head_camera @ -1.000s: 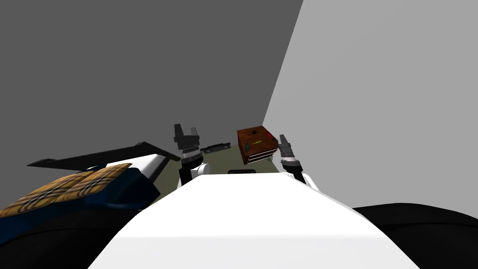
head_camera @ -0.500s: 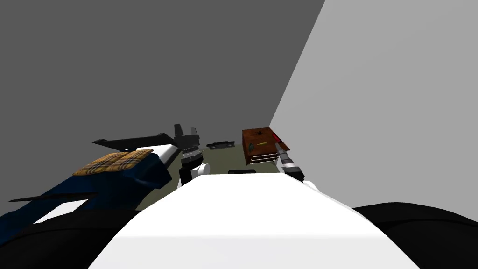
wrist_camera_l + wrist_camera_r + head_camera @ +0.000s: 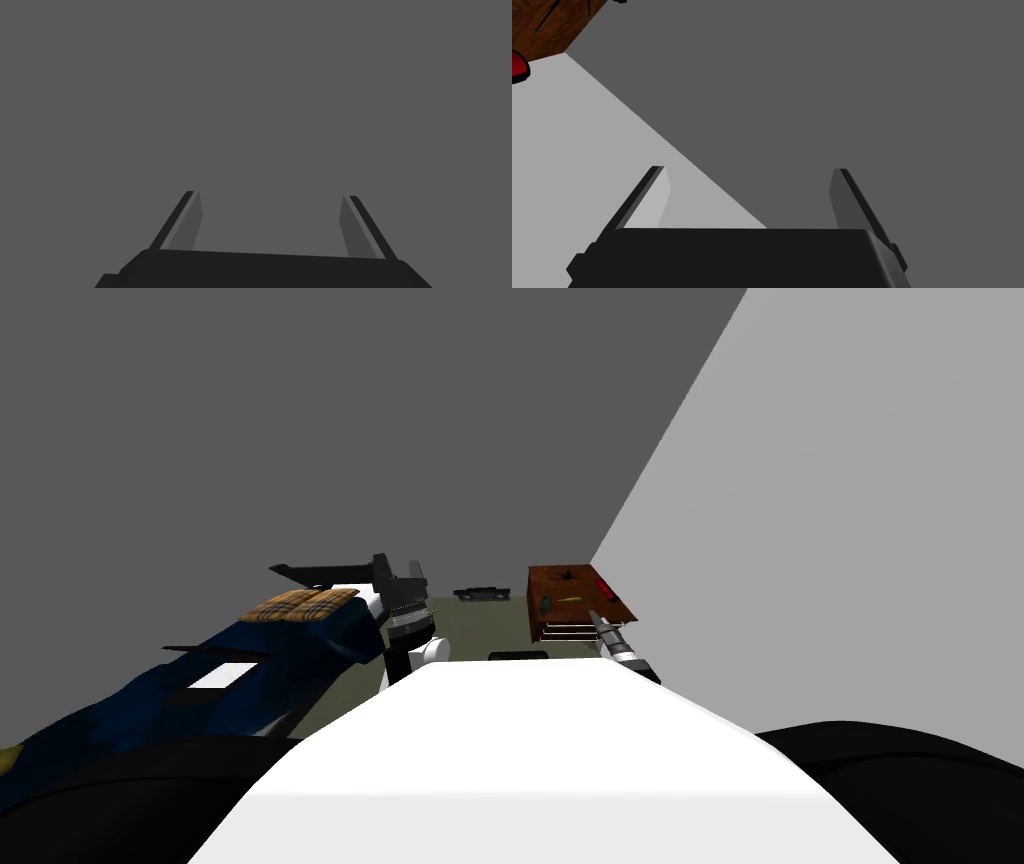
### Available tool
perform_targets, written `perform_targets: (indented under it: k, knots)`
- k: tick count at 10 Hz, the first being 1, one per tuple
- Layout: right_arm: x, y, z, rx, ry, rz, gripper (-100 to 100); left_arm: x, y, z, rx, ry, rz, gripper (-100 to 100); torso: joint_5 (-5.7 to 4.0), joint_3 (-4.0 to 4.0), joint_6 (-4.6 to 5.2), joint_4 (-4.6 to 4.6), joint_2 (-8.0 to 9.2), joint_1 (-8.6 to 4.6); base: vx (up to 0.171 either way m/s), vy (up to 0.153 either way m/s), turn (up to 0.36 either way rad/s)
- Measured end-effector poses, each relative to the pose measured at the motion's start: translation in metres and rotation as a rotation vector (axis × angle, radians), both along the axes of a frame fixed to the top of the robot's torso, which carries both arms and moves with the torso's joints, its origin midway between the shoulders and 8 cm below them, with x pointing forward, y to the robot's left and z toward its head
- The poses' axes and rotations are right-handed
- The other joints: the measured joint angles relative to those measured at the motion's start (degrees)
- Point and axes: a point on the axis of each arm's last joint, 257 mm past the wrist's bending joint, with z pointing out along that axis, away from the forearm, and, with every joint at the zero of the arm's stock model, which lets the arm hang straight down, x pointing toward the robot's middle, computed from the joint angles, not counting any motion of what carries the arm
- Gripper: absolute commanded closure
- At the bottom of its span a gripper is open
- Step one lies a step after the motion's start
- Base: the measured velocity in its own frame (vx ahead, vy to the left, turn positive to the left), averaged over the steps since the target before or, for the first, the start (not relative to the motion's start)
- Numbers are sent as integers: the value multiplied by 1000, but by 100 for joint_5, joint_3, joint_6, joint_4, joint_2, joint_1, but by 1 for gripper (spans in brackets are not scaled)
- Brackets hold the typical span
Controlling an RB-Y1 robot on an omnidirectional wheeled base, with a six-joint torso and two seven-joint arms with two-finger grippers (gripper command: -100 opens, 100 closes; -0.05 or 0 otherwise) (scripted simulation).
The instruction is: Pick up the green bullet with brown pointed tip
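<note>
Our right gripper (image 3: 748, 171) is spread wide and holds nothing. It sits at the near corner of the brown cabinet (image 3: 585, 586), probably ready to reach. The slim green bullet (image 3: 568, 600) lies on top, between a teal object (image 3: 545, 604) and a red object (image 3: 605, 591). Our left gripper (image 3: 271, 195) is also wide and empty, parked beside the blue bed (image 3: 280, 653), out of the way.

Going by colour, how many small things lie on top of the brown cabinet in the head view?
On the brown cabinet:
red thing: 1
black thing: 1
yellow-green thing: 1
dark green thing: 1
Total: 4
</note>
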Motion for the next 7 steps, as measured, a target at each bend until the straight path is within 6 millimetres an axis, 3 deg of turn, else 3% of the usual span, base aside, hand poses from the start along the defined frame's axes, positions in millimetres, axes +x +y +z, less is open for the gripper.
perform_targets:
  k: [2, 4, 6, 7]
  knots:
    - [-14, -12, -34, -63, 91, -13, -100, 0, 0, 0, 0, 0, 0, 0, 0, -1, 1, 0, -2, -1, -14, -18, 263]
    - [-45, -27, -73, -148, 218, -26, -100, 0, 0, 0, 0, 0, 0, 0, 0, -1, -3, 0, -2, -5, -12, -32, 345]
    - [-57, -35, -93, -191, 277, -29, -100, 0, 0, 0, 0, 0, 0, 0, 0, -3, 2, -1, -5, 1, -8, -7, 28]
    - [-59, -37, -99, -192, 288, -30, -100, 0, 0, 0, 0, 0, 0, 0, 1, -4, 2, -1, -7, 6, -6, -3, 346]
